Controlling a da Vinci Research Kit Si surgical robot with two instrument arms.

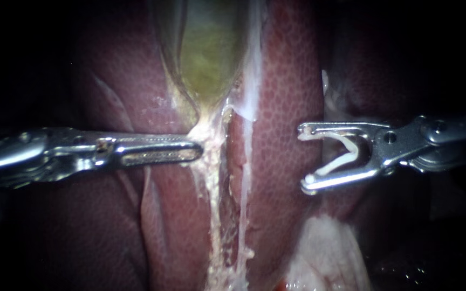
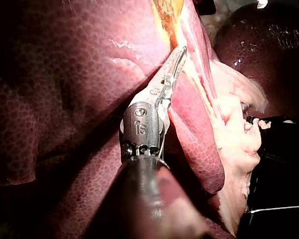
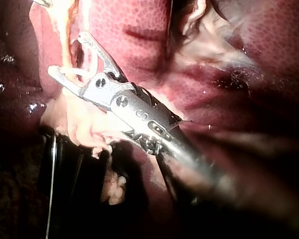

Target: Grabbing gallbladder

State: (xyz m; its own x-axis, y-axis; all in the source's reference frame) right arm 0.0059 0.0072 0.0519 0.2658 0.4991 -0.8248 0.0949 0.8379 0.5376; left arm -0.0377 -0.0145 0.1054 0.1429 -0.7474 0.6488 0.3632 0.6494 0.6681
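Note:
The gallbladder (image 1: pixel 208 54) is a yellow-green sac between dark red liver lobes (image 1: pixel 287 108), tapering downward to a pale point. My left instrument (image 1: pixel 196 151) comes in level from the left. Its jaws lie together, pinching the pale tissue at that tapered end. In the left wrist view its jaws (image 2: pixel 181 51) end in the yellowish strip. My right instrument (image 1: pixel 303 159) hovers over the liver to the right, apart from the gallbladder. A white V-shaped clip (image 1: pixel 343 153) sits between its wide-spread jaws, touching both. The right wrist view shows those jaws (image 3: pixel 67 54) with the clip (image 3: pixel 77 73).
Pale stringy strands (image 1: pixel 214 205) run down from the gallbladder's tapered end between the liver lobes. A whitish fatty lump (image 1: pixel 324 253) lies below the right instrument. Liver (image 2: pixel 65 74) fills the space beside the left instrument's shaft.

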